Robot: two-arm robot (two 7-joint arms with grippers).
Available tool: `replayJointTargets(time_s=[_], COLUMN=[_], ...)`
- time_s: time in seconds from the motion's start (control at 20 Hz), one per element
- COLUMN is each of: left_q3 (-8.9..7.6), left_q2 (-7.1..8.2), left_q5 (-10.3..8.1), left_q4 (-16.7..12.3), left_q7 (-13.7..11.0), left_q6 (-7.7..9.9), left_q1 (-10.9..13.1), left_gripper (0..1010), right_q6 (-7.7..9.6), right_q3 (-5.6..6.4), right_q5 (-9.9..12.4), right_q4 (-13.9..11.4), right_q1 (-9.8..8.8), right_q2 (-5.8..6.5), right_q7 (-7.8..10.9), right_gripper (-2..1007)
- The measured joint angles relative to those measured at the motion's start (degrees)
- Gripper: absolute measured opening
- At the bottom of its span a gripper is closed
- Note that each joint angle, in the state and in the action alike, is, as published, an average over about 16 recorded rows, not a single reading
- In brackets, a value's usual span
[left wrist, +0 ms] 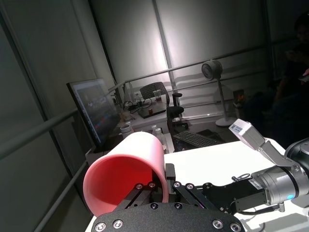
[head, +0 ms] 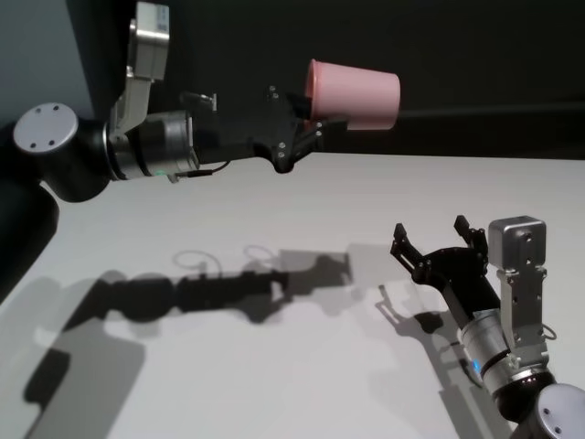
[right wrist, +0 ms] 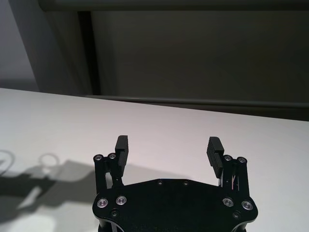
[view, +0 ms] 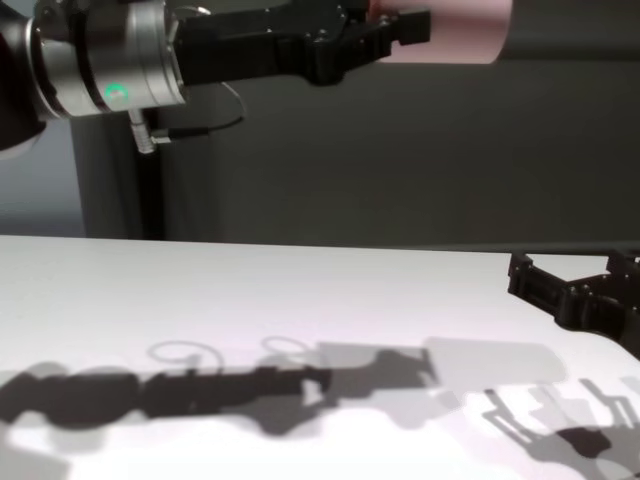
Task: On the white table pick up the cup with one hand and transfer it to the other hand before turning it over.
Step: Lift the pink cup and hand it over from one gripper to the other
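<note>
The pink cup [head: 356, 94] is held on its side high above the white table [head: 274, 366], its open mouth toward the wrist and its base pointing right. My left gripper [head: 315, 114], on the arm with the green light, is shut on the cup's rim wall. In the left wrist view the cup [left wrist: 123, 169] shows its inside, with the left gripper [left wrist: 159, 183] pinching the lower rim. My right gripper [head: 439, 240] stands open and holds nothing, low over the table at the right, below and to the right of the cup. The right wrist view shows the right gripper [right wrist: 169, 150] with its fingers wide apart.
A dark wall runs behind the table's far edge [head: 457, 157]. Shadows of both arms fall across the tabletop [view: 300, 380]. The left wrist view takes in a monitor [left wrist: 94, 111], a desk and a fan [left wrist: 212, 70] well beyond the table.
</note>
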Motion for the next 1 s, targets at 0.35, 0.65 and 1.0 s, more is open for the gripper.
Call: replayJointTargets(time_s=[0.35,0.65,1.0], left_q3=[0.09,0.15,0.22], left_q2=[-1.07,-1.68,-1.85], left_q5=[0.34,0.70,1.09], left_q4=[1.41,2.00,1.88], left_q7=[-0.47,-0.52,-0.30], left_q6=[-0.50,-0.75,-0.74], left_q1=[-0.58,-0.86,-0.87], left_gripper=[48,48,48], right_q6=[0.00,0.00,0.00], right_q3=[0.00,0.00,0.00], right_q5=[0.00,0.00,0.00], right_q4=[0.00,0.00,0.00], right_q1=[0.00,0.00,0.00], right_q2=[0.00,0.00,0.00], right_q7=[0.00,0.00,0.00], right_gripper=[1001,1001,1000])
